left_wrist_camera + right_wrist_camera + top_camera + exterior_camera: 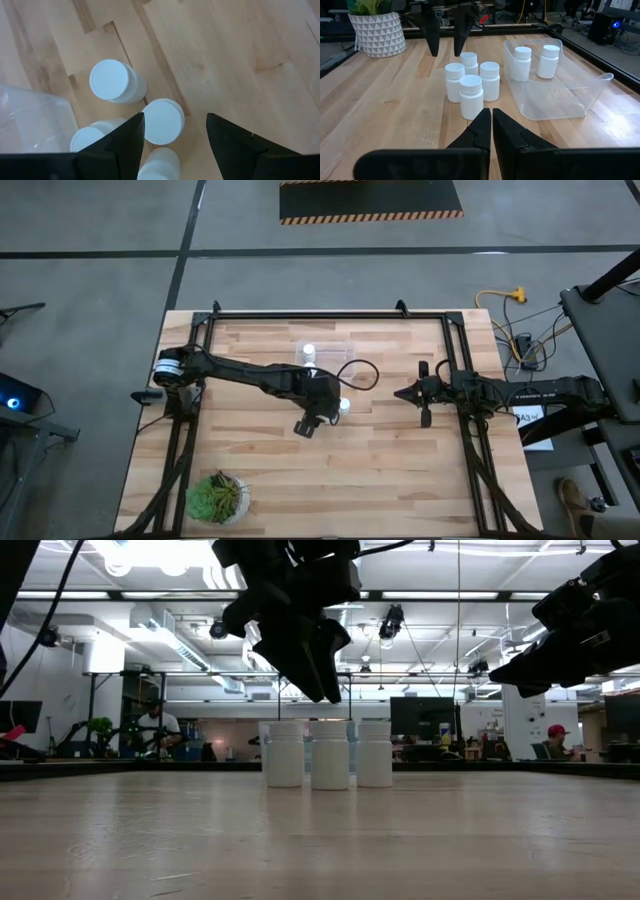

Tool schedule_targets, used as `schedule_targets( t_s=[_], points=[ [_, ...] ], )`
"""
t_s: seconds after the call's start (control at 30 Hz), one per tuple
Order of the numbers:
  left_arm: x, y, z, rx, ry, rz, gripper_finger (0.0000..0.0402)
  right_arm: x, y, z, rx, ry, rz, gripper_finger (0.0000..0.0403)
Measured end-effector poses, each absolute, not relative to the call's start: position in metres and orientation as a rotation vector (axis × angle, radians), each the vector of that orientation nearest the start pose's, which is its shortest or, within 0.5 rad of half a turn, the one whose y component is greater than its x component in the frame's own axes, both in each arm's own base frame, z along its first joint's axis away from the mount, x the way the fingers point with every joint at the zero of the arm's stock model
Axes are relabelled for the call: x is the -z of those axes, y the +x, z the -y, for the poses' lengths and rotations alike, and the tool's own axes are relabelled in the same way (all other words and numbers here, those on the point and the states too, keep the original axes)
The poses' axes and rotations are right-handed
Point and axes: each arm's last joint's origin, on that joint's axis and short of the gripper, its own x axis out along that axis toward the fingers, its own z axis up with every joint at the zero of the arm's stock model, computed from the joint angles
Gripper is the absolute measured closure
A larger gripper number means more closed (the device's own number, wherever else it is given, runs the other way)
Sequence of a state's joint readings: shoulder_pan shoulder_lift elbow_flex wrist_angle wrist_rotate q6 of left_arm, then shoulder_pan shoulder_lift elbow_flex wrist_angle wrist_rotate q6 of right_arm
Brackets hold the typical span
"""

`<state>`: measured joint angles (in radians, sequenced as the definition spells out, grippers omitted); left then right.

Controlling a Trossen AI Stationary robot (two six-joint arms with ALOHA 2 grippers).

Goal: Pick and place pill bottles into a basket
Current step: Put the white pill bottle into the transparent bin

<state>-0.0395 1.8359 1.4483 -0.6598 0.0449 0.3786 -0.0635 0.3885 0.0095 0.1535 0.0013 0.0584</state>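
Right now, nearest your right wrist camera, the right gripper [491,125] waits with fingers pressed together, holding nothing. Just beyond stand four pill bottles [471,96] clustered tight on the table [380,110], and that crowding is your risk: a finger coming down between neighbours could topple one. Beside them, the basket [570,97] already holds two bottles [522,62]. Farther off, the left gripper [445,42] hangs above the cluster, fingers apart, clasping and touching nothing.
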Motion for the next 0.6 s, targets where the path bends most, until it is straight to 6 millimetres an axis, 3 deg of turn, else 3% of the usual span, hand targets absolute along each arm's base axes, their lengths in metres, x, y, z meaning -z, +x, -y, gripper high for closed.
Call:
schedule_targets(
  t_s=[0.23, 0.6],
  points=[
    [-0.238, 0.386, 0.017, 0.273, 0.334, -1.027, 0.0207, -0.147, 0.119, 0.008, 0.072, 0.066, -0.223, 0.0394],
    [-0.257, 0.390, 0.017, 0.272, 0.334, -1.004, 0.0195, -0.147, 0.120, 0.008, 0.071, 0.063, -0.222, 0.0394]
  ],
)
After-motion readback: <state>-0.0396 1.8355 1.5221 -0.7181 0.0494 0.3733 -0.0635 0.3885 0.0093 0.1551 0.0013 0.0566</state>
